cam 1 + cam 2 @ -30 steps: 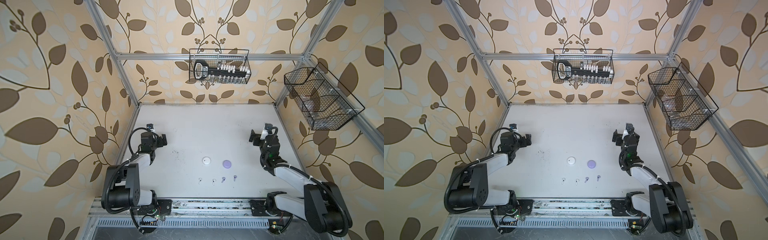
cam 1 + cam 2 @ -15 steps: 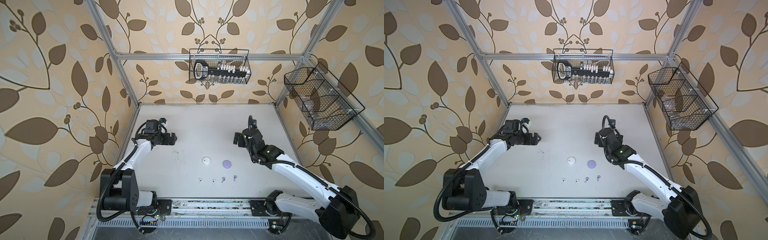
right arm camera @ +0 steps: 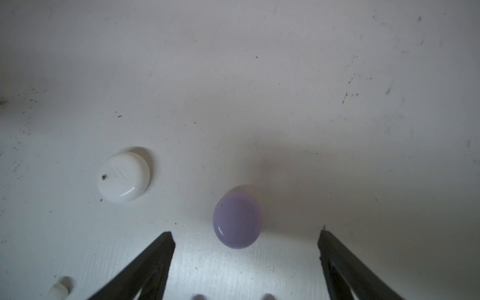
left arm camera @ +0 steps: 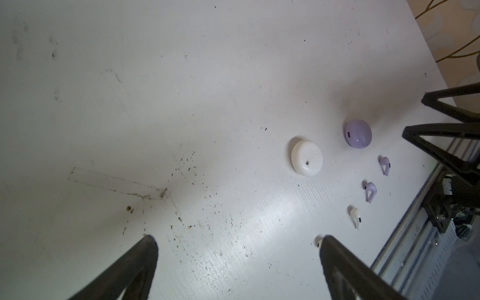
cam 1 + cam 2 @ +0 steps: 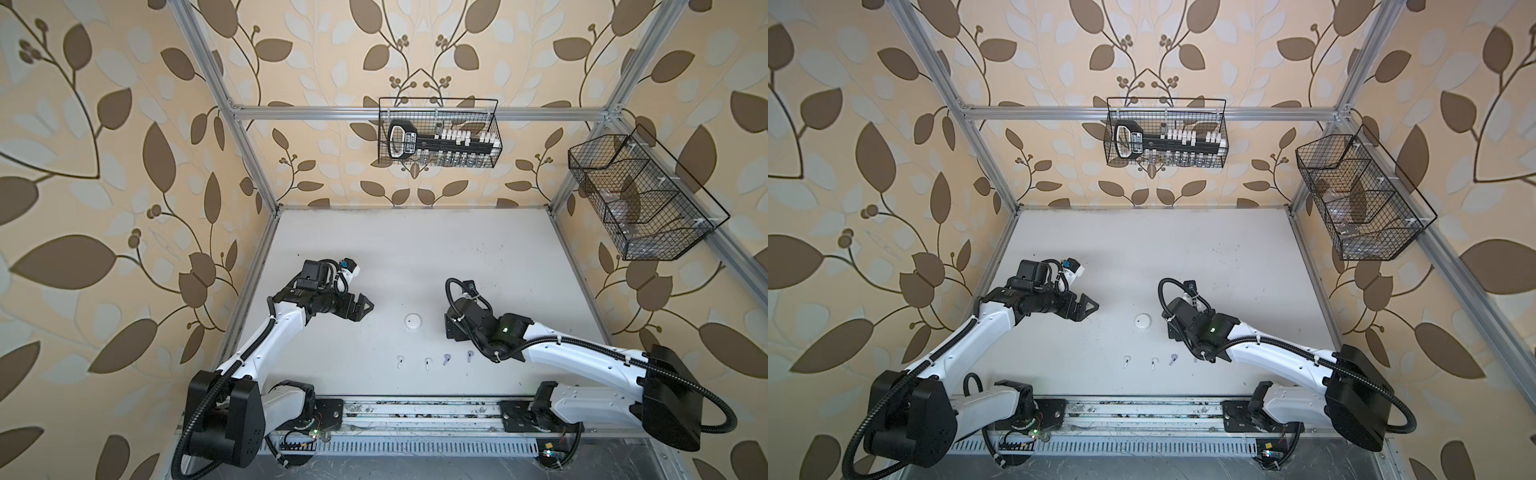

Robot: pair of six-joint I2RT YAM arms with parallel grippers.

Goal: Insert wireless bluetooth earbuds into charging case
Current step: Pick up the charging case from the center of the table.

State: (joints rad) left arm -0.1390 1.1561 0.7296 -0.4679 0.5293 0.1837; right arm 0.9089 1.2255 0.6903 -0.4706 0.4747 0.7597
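Two round charging cases lie shut on the white table: a white one (image 5: pixel 413 321) (image 5: pixel 1143 321) (image 4: pixel 307 158) (image 3: pixel 123 176) and a lavender one (image 4: pixel 358 133) (image 3: pixel 237 217). In front of them, four small earbuds lie in a row: two white (image 5: pixel 400 360) (image 5: pixel 427 363) (image 4: pixel 355 217) and two lavender (image 5: pixel 446 358) (image 5: pixel 470 355) (image 4: pixel 385 165) (image 4: pixel 370 191). My right gripper (image 5: pixel 451 328) (image 3: pixel 246 235) hangs open over the lavender case and hides it in both top views. The case sits just beyond its fingertips, untouched. My left gripper (image 5: pixel 361 307) (image 4: pixel 237 240) is open and empty, left of the white case.
A wire basket (image 5: pixel 438 139) with a black tool hangs on the back wall. Another wire basket (image 5: pixel 640 199) hangs on the right wall. The aluminium rail (image 5: pixel 415 411) runs along the table's front edge, close in front of the earbud row.
Both arms have swung in from the table's sides toward the middle. The right gripper has come over the lavender case. The left gripper has moved right toward the white case.
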